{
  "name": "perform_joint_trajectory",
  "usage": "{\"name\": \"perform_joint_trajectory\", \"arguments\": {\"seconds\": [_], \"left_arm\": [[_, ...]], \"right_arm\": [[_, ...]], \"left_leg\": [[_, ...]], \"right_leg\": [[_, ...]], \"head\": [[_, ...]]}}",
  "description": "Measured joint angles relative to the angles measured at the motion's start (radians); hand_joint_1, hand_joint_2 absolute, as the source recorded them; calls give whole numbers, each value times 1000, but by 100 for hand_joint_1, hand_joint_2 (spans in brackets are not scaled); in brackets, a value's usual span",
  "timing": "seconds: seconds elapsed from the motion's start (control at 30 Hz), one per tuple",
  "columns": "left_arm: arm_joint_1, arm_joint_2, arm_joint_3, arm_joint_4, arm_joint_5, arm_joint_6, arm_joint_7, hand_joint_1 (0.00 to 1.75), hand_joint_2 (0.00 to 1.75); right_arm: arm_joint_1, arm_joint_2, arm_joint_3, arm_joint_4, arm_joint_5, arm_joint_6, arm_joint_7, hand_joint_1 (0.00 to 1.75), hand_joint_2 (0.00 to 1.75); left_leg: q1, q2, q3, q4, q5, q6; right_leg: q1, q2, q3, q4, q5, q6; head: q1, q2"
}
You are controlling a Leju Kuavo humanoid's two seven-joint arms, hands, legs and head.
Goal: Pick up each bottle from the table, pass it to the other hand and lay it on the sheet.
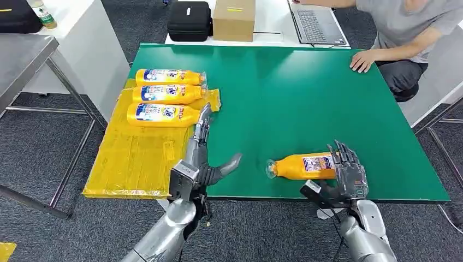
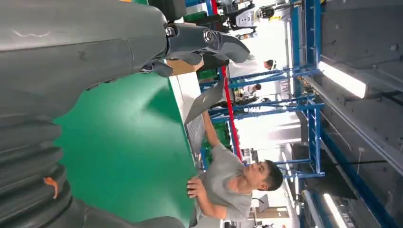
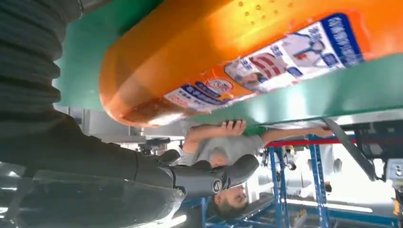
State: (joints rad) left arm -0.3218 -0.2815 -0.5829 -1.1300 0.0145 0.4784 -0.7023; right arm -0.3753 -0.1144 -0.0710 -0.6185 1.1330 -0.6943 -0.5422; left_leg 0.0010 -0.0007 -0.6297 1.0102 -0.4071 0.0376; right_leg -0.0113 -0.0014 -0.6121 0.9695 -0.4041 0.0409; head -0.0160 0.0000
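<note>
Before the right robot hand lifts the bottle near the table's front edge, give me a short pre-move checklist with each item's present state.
1. Right robot hand at the base of the orange bottle: ok.
2. Its fingers firmly closed around the bottle: not yet; the bottle lies on the green table.
3. Left robot hand empty, fingers apart, ready to receive: ok.
4. Free space on the yellow sheet in front of the three laid bottles: ok.
5. Person's hand rests on the table's far edge, away from the bottle: ok.
</note>
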Motion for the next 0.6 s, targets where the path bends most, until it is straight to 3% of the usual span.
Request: {"name": "perform_joint_trajectory", "arguments": {"seconds": [0.1,0.3,0.33,0.43,0.6], "left_arm": [[-2,-3,-4,12,0,-6,0,0,175],[-11,-4,-13,35,7,-37,0,0,175],[-13,-4,-13,38,8,-42,0,0,175],[-20,-8,-13,50,12,-51,0,0,175],[-31,-15,-13,69,13,-66,0,0,175]], "right_arm": [[-8,-8,5,23,-8,18,14,0,175],[-47,-35,29,74,1,160,115,0,175],[-54,-42,33,82,3,200,133,169,175],[-77,-63,46,98,4,312,171,175,175],[-88,-123,72,121,40,404,210,175,175]], "left_leg": [[0,0,0,0,0,0],[0,1,3,0,0,0],[0,1,4,0,-1,0],[0,1,10,0,-1,1],[0,-4,16,0,-1,4]], "right_leg": [[0,0,0,0,0,0],[0,0,1,-1,0,0],[0,0,3,-1,0,0],[0,0,2,-2,-2,-1],[0,-5,8,-4,-4,3]], "head": [[0,0],[0,0],[0,0],[0,0],[1,0]]}}
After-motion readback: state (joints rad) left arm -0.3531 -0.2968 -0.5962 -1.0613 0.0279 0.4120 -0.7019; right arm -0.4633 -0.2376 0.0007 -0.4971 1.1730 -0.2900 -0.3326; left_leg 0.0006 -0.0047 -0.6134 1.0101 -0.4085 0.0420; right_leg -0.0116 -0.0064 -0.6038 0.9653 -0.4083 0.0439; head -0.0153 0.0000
